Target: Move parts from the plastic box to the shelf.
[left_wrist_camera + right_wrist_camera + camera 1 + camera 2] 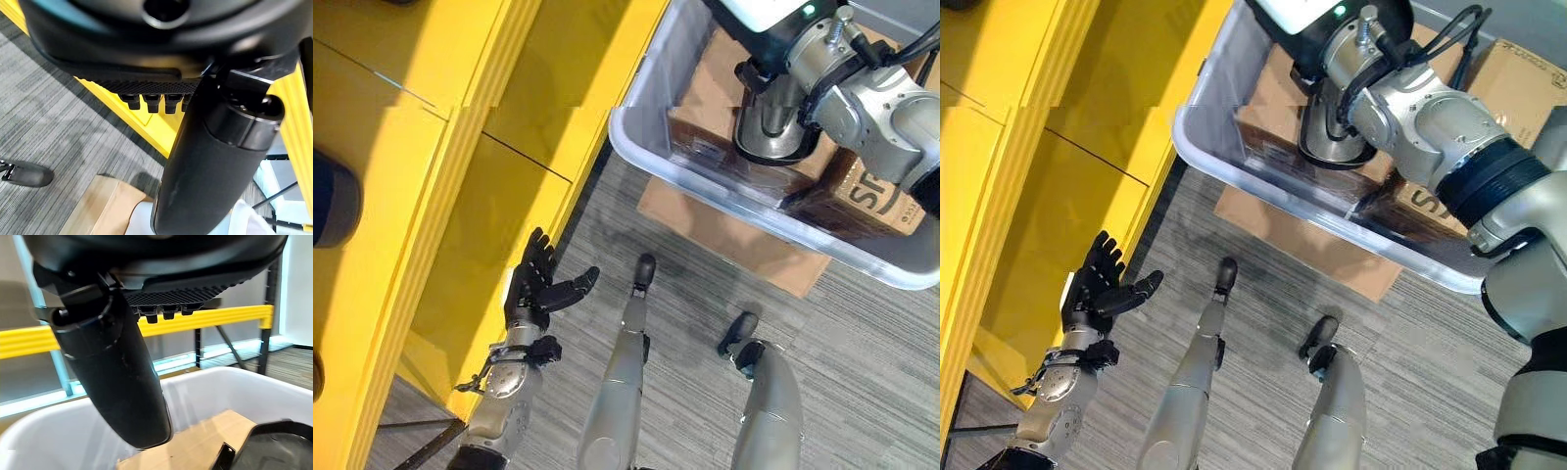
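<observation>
The right robot hand is held nearly level above the plastic box; its fingers are hidden, so I cannot tell whether it grips anything. Cardboard boxes of parts lie in the plastic box, just below that hand. The left robot hand hangs spread wide and empty, beside the yellow shelf, well apart from the plastic box.

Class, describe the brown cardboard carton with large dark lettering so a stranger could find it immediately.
Find the clear plastic box on the grey floor beside the yellow shelf. The cardboard carton lies inside, at its right-hand end, below the silver arm. Large dark letters mark it out from the plainer brown cartons alongside.
</observation>
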{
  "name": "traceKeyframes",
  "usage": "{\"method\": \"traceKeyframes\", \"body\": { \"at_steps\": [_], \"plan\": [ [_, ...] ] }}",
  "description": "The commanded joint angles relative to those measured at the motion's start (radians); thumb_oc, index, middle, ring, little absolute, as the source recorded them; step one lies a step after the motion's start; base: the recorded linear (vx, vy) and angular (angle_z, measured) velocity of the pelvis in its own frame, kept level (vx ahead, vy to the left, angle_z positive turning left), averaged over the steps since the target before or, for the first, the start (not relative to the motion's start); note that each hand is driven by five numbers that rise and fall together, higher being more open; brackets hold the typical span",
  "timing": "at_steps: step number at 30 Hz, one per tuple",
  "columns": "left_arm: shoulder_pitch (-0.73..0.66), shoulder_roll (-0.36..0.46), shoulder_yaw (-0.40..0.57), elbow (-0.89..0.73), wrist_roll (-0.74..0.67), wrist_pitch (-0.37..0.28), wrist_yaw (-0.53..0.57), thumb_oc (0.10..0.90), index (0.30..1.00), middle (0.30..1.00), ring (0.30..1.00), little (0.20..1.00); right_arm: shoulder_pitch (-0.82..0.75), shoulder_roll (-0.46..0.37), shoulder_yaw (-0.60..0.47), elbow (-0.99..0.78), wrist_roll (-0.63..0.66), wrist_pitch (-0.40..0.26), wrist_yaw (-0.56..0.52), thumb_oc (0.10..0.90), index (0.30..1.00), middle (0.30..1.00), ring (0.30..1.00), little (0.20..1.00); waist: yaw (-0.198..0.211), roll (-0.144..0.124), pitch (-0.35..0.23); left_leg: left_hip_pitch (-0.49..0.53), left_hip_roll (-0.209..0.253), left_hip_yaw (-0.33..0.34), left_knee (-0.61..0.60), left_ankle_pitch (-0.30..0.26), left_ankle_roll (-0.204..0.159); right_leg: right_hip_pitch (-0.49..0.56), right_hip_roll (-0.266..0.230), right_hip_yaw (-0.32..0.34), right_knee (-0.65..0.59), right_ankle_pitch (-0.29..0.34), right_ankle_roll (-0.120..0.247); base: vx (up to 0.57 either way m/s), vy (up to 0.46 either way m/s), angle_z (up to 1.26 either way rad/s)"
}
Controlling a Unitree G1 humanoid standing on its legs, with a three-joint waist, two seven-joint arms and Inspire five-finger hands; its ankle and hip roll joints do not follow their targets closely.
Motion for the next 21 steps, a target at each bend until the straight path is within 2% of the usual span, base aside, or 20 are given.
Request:
{"method": "traceKeyframes", "body": {
  "at_steps": [1, 9, 16, 17, 18, 20, 21],
  "plan": [
    [-0.013, 0.025, 0.059, -0.069, -0.001, -0.077, 0.018, 0.900, 1.000, 1.000, 1.000, 1.000, -0.241, -0.112, 0.025, -0.051, -0.022, -0.022, -0.033, 0.900, 1.000, 1.000, 1.000, 1.000, 0.016, -0.049, 0.057, 0.158, 0.026, 0.085, 0.065, -0.220, 0.007, 0.187, 0.017, 0.083, -0.267, 0.177, 0.120, -0.02, 0.008, -0.08],
    [0.010, 0.030, 0.079, -0.076, 0.007, -0.072, 0.010, 0.900, 1.000, 1.000, 1.000, 1.000, -0.263, -0.233, 0.093, -0.154, -0.054, -0.048, -0.016, 0.900, 1.000, 1.000, 1.000, 1.000, -0.013, -0.072, 0.057, 0.168, 0.032, 0.098, 0.063, -0.224, 0.006, 0.196, 0.027, 0.091, -0.289, 0.189, 0.121, -0.01, 0.006, -0.06],
    [0.035, 0.038, 0.088, -0.077, 0.009, -0.069, -0.002, 0.900, 1.000, 1.000, 1.000, 1.000, -0.312, -0.280, 0.212, -0.170, -0.117, -0.068, 0.008, 0.900, 1.000, 1.000, 1.000, 1.000, -0.025, -0.085, 0.052, 0.182, 0.041, 0.106, 0.052, -0.223, 0.002, 0.209, 0.035, 0.090, -0.310, 0.195, 0.122, 0.00, -0.012, -0.10],
    [0.044, 0.054, 0.097, -0.076, 0.011, -0.068, -0.006, 0.900, 1.000, 1.000, 1.000, 1.000, -0.297, -0.289, 0.213, -0.165, -0.143, -0.073, 0.019, 0.900, 1.000, 1.000, 1.000, 1.000, -0.025, -0.102, 0.050, 0.184, 0.044, 0.107, 0.051, -0.223, 0.001, 0.209, 0.037, 0.090, -0.311, 0.196, 0.122, 0.00, -0.013, -0.04],
    [0.044, 0.054, 0.097, -0.076, 0.011, -0.068, -0.006, 0.900, 1.000, 1.000, 1.000, 1.000, -0.297, -0.289, 0.213, -0.165, -0.143, -0.073, 0.019, 0.900, 1.000, 1.000, 1.000, 1.000, -0.025, -0.102, 0.049, 0.184, 0.044, 0.107, 0.051, -0.223, 0.001, 0.209, 0.037, 0.090, -0.310, 0.196, 0.122, 0.00, -0.015, -0.04],
    [0.053, 0.089, 0.106, -0.077, 0.013, -0.069, -0.014, 0.900, 1.000, 1.000, 1.000, 1.000, -0.272, -0.300, 0.213, -0.162, -0.203, -0.084, 0.040, 0.900, 1.000, 1.000, 1.000, 1.000, -0.022, -0.139, 0.043, 0.186, 0.047, 0.108, 0.050, -0.223, -0.001, 0.208, 0.039, 0.090, -0.312, 0.194, 0.123, 0.00, -0.019, -0.05],
    [0.055, 0.095, 0.106, -0.076, 0.013, -0.068, -0.016, 0.900, 1.000, 1.000, 1.000, 1.000, -0.267, -0.300, 0.213, -0.158, -0.210, -0.086, 0.041, 0.900, 1.000, 1.000, 1.000, 1.000, -0.021, -0.144, 0.042, 0.186, 0.047, 0.107, 0.049, -0.222, -0.002, 0.208, 0.039, 0.090, -0.312, 0.194, 0.123, 0.00, -0.033, -0.05]
  ]
}}
